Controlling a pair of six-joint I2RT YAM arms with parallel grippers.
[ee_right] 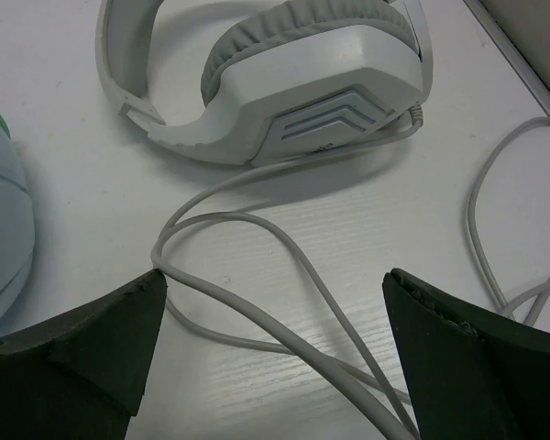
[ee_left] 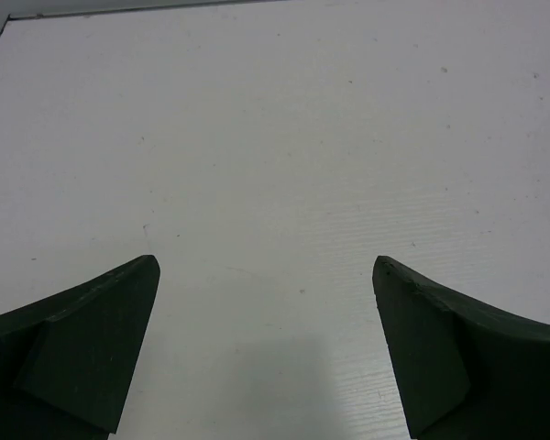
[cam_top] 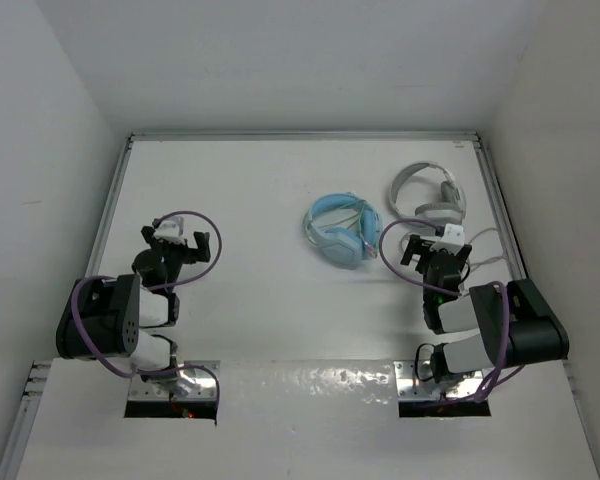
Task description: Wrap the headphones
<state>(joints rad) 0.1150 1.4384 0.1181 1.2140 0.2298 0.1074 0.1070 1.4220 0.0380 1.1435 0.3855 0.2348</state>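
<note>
**Both grippers wide open, holding nothing**

Left gripper (ee_left: 264, 275): jaws fully apart above the table (ee_left: 275, 110). Right gripper (ee_right: 275, 280): jaws fully apart over the cable (ee_right: 257, 316) loops; contact unclear. Headphones (ee_right: 302, 82) lie at the far right, just beyond it, with the headband partly cut off.

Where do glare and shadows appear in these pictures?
Top external: glare on the glossy strip at the near edge. Left wrist: a soft shadow on the table below the left hand. Right wrist: the headphones cast a faint shadow towards the camera.
</note>
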